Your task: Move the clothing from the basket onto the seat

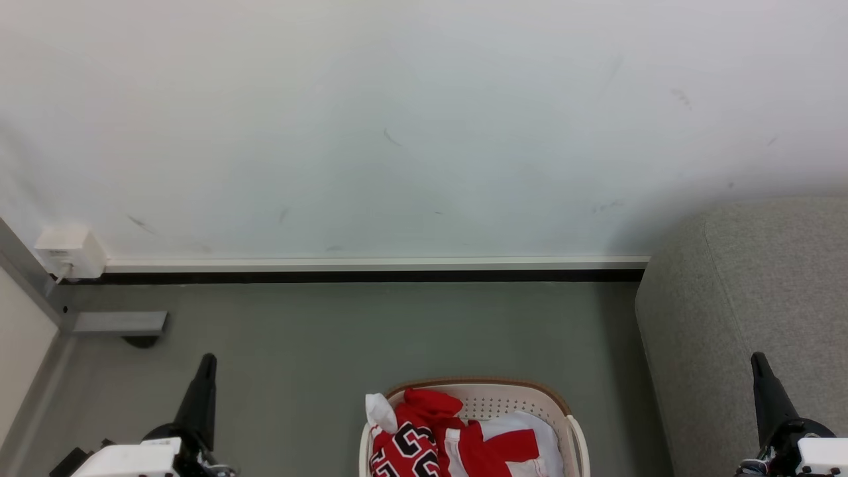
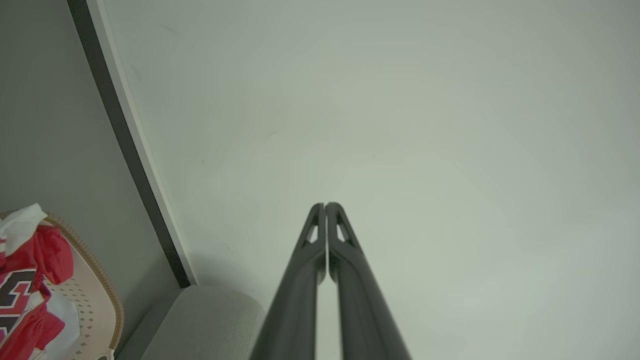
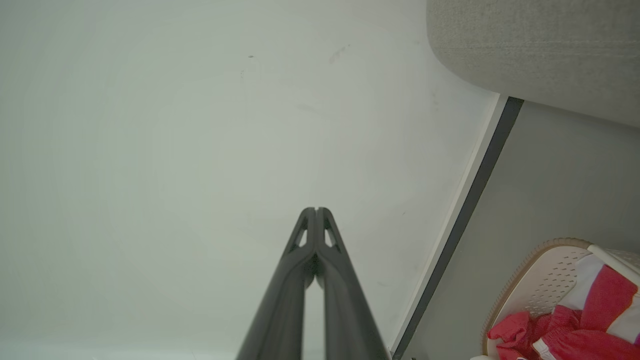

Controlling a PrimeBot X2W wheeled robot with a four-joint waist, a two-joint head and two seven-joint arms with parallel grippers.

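The left gripper [image 1: 207, 363] and right gripper [image 1: 759, 361], both closed and empty, flank the basket [image 1: 493, 386] holding the heaped clothing [image 1: 424, 440], on the floor [image 1: 331, 331] beside the seat [image 1: 748, 298]. Picking seems unstarted; next, one gripper must part its jaws and descend.

The head camera looks forward and down at the wall [image 1: 424, 132], floor [image 1: 371, 331] and basket [image 1: 503, 399]. Both wrist cameras face the wall, sharing basket and sofa [image 1: 742, 298] at their edges.
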